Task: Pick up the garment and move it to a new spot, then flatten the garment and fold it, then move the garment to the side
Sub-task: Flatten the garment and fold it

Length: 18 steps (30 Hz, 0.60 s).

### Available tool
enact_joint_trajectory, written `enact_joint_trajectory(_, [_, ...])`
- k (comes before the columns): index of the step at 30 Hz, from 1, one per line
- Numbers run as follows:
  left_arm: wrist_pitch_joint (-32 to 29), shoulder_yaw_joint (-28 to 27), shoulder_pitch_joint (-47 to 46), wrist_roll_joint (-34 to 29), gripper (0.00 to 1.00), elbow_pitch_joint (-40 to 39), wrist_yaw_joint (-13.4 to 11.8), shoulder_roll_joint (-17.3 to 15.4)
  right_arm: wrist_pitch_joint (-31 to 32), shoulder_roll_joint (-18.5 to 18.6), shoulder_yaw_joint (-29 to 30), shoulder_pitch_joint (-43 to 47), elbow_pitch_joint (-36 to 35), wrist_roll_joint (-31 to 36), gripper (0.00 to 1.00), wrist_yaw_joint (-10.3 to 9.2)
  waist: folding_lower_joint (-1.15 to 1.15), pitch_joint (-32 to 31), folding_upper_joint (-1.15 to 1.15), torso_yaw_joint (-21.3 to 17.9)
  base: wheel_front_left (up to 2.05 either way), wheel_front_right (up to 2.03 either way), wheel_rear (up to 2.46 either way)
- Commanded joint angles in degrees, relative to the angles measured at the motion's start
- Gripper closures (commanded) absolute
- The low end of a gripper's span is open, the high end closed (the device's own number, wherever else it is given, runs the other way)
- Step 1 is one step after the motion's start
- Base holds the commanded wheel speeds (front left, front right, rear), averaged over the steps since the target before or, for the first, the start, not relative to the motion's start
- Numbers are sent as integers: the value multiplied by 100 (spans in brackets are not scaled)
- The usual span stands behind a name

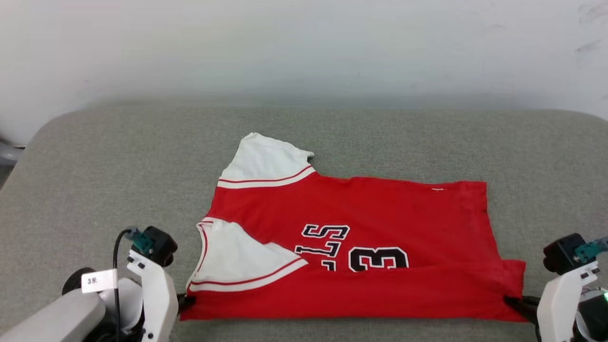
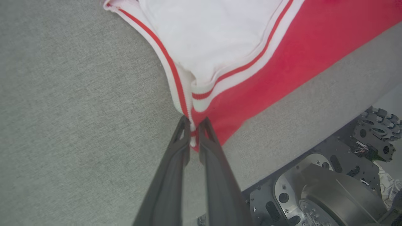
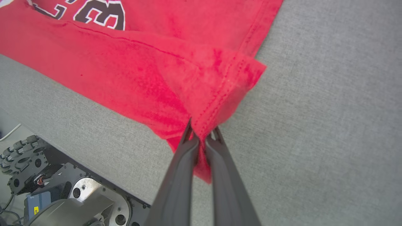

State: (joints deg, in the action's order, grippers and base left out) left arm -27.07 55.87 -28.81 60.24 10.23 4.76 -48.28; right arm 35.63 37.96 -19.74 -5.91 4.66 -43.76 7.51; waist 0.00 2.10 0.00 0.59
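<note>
The garment (image 1: 361, 209), a red jersey T-shirt with white sleeves and black lettering, lies on the grey cushion with its near edge held up by both grippers, partly hiding the number. My left gripper (image 1: 186, 300) is shut on the garment's near left corner; in the left wrist view the fingers (image 2: 185, 138) pinch the striped collar trim and red cloth (image 2: 251, 91). At the near right corner, my right gripper (image 1: 514, 301) is shut on the hem. The right wrist view shows bunched red hem cloth (image 3: 201, 94) squeezed between its fingertips (image 3: 192, 138).
The grey upholstered surface (image 1: 118, 156) stretches wide around the shirt, with a white wall behind it. Its near edge runs just below both grippers. The robot's metal base and wheels (image 2: 329, 188) sit below that edge.
</note>
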Motion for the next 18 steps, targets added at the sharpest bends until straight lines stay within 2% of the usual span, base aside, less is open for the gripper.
enact_joint_trajectory(1, [29,18,130,41,100,-83,-51,-40,64,53,104,140,-46,-3,100,-5,0,-17,0,7,0,0,0])
enact_joint_trajectory(7, [104,51,438,128,100,-244,-211,-119,299,2,446,508,-154,68,100,-6,0,1,0,13,0,0,0])
enact_joint_trajectory(11, [211,46,572,209,100,-146,-260,-20,406,-140,542,630,-75,149,100,-5,0,93,0,15,0,0,0])
enact_joint_trajectory(18, [334,70,681,306,100,313,-187,156,408,-377,474,630,304,350,100,-6,0,257,0,22,0,0,0])
